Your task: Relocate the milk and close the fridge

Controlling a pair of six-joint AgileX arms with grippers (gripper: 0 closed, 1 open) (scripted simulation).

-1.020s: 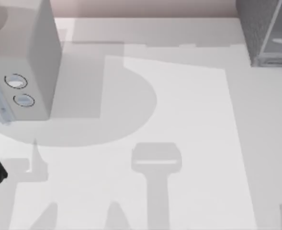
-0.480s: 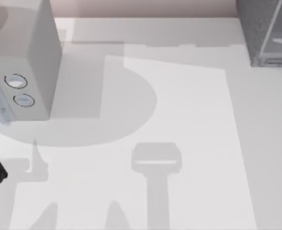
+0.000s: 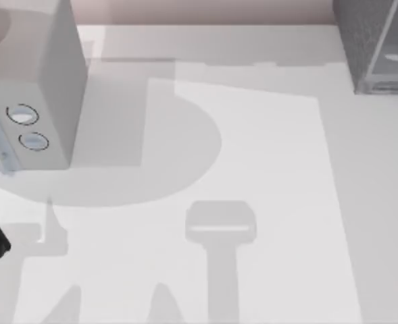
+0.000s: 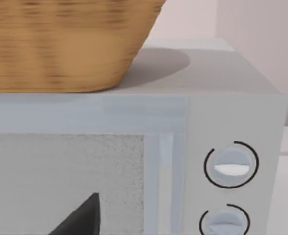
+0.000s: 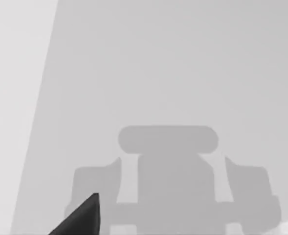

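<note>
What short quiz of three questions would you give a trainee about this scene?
1. True or false: the woven tan basket stands on top of the pale grey box-shaped appliance.
2. In the top view, where on the white table is the dark grey speckled fridge? A: far right corner. B: near left corner. C: centre.
3. How many round dials does the pale grey appliance have on its front?

Key: 1 true; 2 A; 3 two.
</note>
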